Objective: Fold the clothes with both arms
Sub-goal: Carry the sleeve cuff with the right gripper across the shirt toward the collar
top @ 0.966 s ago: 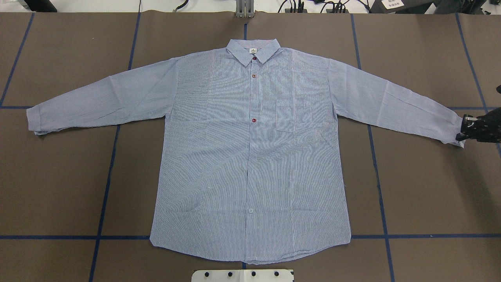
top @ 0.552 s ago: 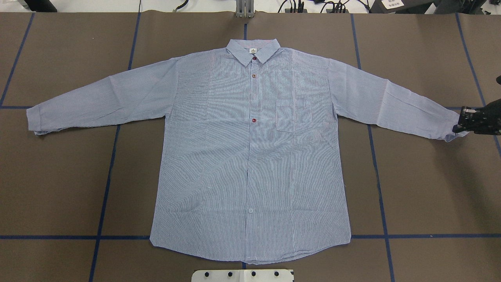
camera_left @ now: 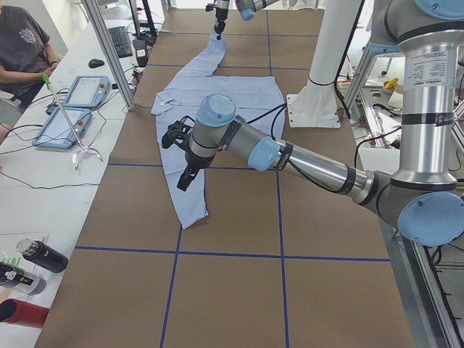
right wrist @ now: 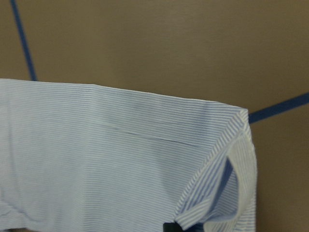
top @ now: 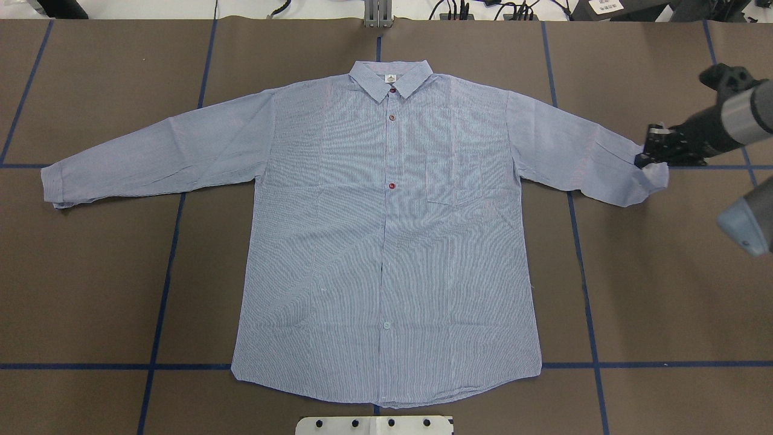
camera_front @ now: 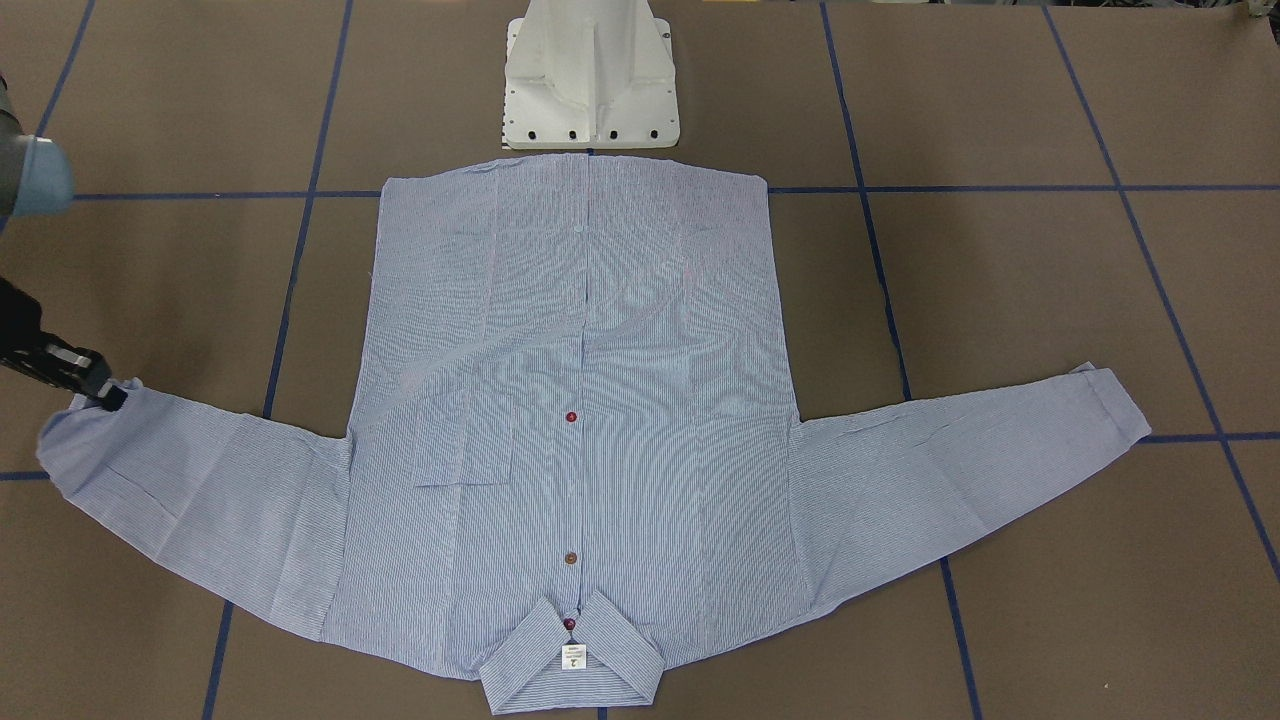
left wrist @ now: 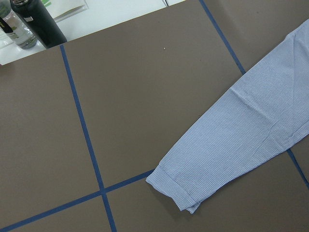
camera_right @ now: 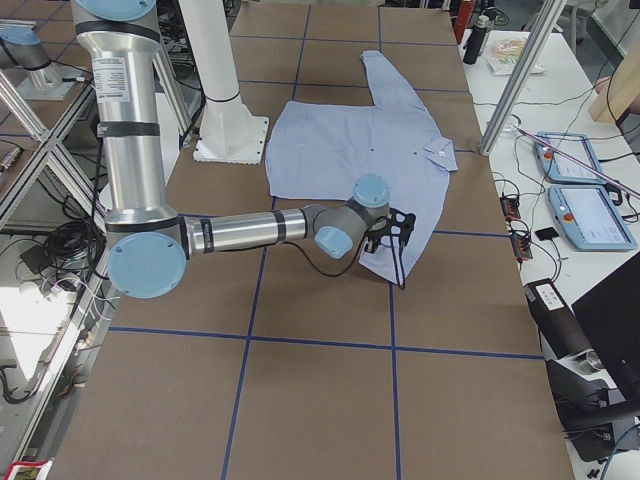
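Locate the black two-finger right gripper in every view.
Exterior front-facing: black right gripper at the left edge, on the cuff.
Overhead exterior: right side.
Exterior left: far, top centre.
Exterior right: near, centre.
Left wrist: not in it.
Right wrist: dark tip, bottom edge.
Landmark: light blue striped shirt's collar.

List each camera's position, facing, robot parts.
Front-facing: across table, facing robot; light blue striped shirt, white pedestal, right tool.
Overhead: behind robot, forward-down; right arm.
Left: table's left end; left arm.
Right: table's right end; right arm.
Left wrist: over flat sleeve; none.
Right wrist: over lifted cuff; tool tip.
Shared: front-facing, overhead show tool gripping cuff.
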`<state>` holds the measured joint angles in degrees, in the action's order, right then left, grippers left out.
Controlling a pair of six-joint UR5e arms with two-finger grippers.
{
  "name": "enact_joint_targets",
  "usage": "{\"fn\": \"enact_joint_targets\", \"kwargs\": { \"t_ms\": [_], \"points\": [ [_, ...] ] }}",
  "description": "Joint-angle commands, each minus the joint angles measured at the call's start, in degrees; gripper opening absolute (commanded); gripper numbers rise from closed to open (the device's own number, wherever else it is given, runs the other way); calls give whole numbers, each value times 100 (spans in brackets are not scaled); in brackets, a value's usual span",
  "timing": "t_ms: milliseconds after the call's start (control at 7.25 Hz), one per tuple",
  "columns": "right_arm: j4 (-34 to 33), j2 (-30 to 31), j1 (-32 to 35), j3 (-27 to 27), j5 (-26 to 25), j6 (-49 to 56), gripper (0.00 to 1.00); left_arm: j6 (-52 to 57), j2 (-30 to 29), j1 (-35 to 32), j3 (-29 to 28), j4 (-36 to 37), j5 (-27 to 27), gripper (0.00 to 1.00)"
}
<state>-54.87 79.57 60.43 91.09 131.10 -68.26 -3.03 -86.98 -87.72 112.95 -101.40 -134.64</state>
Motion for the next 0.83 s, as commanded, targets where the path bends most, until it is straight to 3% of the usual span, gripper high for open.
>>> {"fn": "enact_joint_targets", "kwargs": {
  "t_ms": [0, 138, 414, 690],
  "points": [
    [-1588, -1700, -618, -108, -23, -3, 0, -22, -12, 10, -62, -3, 0, 99],
    [-1971, -2412, -707, -440, -58, -12, 0, -14, -38, 18, -88, -3, 0, 99],
    [-1940, -3434, -909, -1204, -145, -474, 0, -31, -38, 18, -97, -3, 0, 99],
    [-1564, -4455, -1531, -2127, -1143, -1169, 0, -22, -47, 27, -123, -3, 0, 99]
  ]
}}
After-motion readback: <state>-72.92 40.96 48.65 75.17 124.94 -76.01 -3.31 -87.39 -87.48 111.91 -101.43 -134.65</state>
